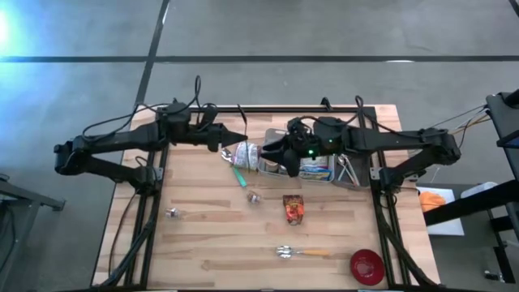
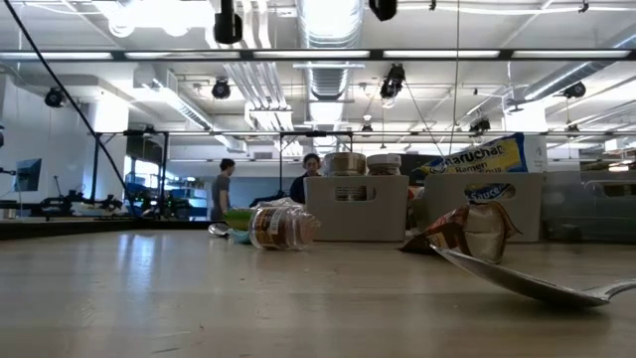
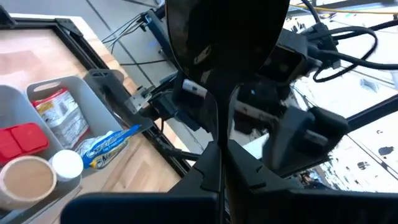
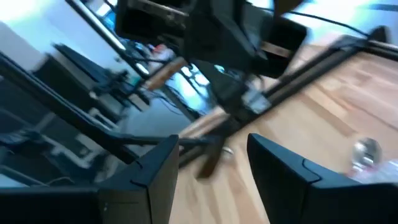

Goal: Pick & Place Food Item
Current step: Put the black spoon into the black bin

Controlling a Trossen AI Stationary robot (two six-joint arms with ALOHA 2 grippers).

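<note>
High view: left pincer (image 1: 235,139) closed, just beside the grey bin (image 1: 350,180)'s left end; right pincer (image 1: 272,151) half open over the bin, empty. Snack packet (image 1: 293,208) lies on the desk (image 1: 203,235) below the bin.
Low view: jar (image 2: 281,227) on its side before the bin.
Left wrist view: fingers (image 3: 214,168) pressed together.
Right wrist view: blurred; fingers (image 4: 283,177) apart, apparently nothing between.

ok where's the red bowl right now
In the high view the red bowl sits at the table's near right corner, just right of the spoon and well clear of the grey bin near the back.
</note>
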